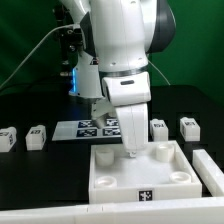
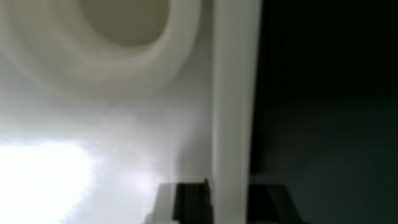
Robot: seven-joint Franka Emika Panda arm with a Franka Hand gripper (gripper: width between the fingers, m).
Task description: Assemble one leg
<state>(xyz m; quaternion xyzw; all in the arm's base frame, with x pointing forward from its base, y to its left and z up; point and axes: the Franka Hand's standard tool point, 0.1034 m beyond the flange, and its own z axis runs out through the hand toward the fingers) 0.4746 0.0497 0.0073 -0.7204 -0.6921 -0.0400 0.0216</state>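
Note:
Four small white legs with marker tags lie on the black table: two at the exterior view's left point(image 1: 8, 138) point(image 1: 36, 136) and two at its right point(image 1: 158, 128) point(image 1: 189, 126). The large white square top point(image 1: 110, 178) with round corner sockets lies in front. My gripper point(image 1: 130, 152) points straight down at the top's far wall. In the wrist view the dark fingers point(image 2: 189, 203) stand on either side of this thin wall point(image 2: 231, 100) and press against it; a round socket point(image 2: 134, 25) shows beside it. No leg is in the gripper.
The marker board point(image 1: 95, 127) lies behind the top, partly hidden by the arm. A white block point(image 1: 210, 172) stands a little apart from the top at the exterior view's right, and a white bar point(image 1: 50, 212) runs along the front edge.

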